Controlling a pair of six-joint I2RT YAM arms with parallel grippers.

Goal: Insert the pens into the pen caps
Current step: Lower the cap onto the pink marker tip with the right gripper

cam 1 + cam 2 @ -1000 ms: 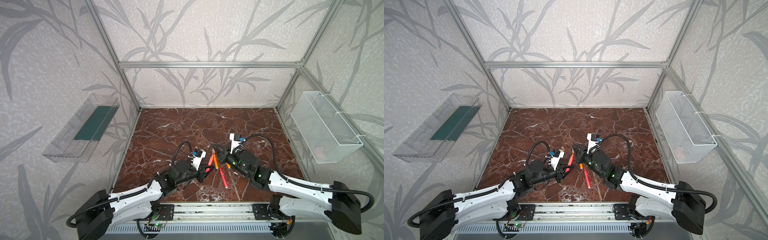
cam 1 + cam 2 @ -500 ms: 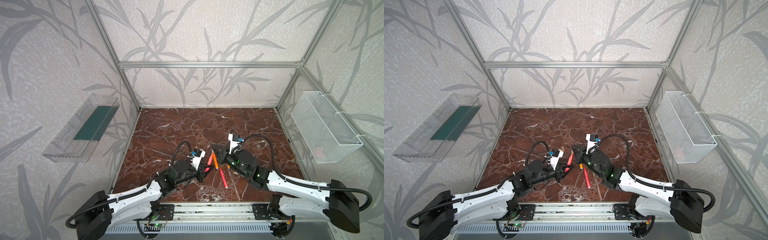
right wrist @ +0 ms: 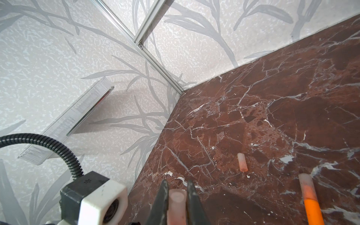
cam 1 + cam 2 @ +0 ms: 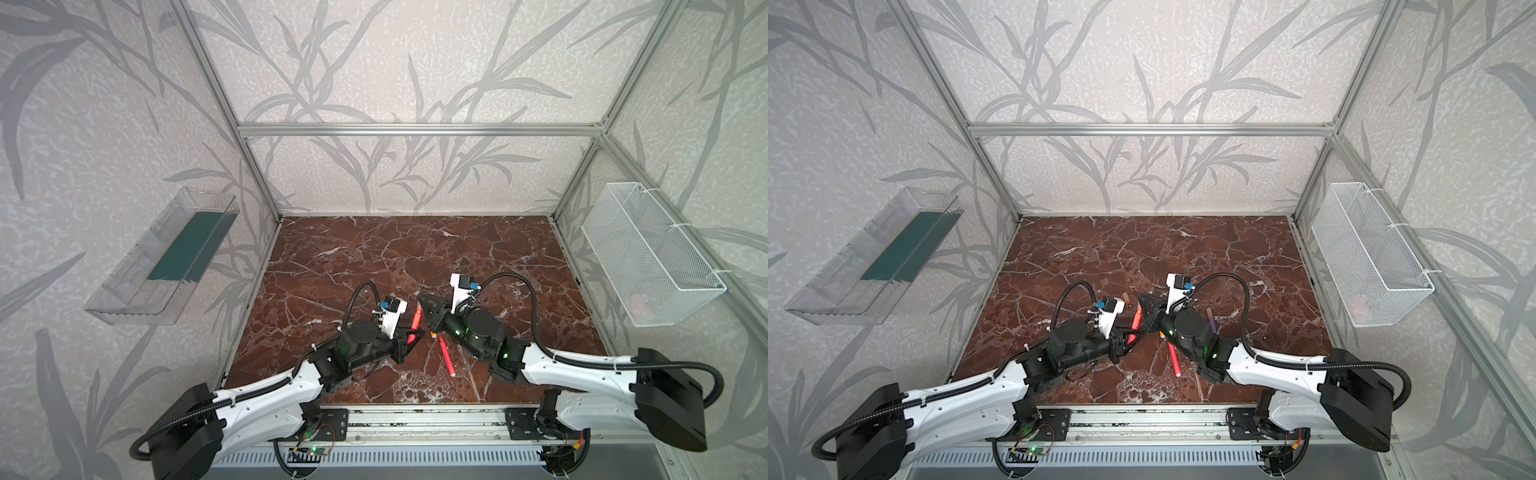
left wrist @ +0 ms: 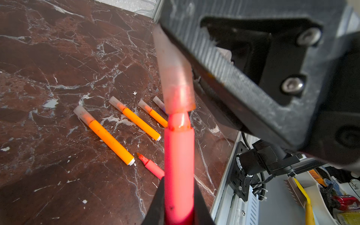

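My left gripper [image 5: 178, 187] is shut on a red-pink pen [image 5: 179, 165], which points up and away from it. Facing it, my right gripper [image 3: 176, 184] is shut on a translucent pen cap [image 3: 176, 204]. This cap [image 5: 175, 78] sits over the pen's tip, with a short pale neck showing below its rim. In both top views the two grippers [image 4: 411, 336] [image 4: 426, 305] meet at the front middle of the table. A second red-pink pen [image 4: 446, 361] lies uncapped. Three orange pens [image 5: 109, 138] and a purple pen [image 4: 1211, 320] lie capped. One loose cap [image 3: 242, 162] lies apart.
The brown marble table [image 4: 374, 257] is walled on three sides. A clear plastic tray [image 4: 166, 257] hangs on the left wall and a white wire basket [image 4: 652, 253] on the right wall. An aluminium rail [image 4: 415, 424] runs along the front edge.
My right gripper has moved a little to the left with the cap, closer onto the pen in my left gripper. It now covers the orange pen that showed between the grippers.
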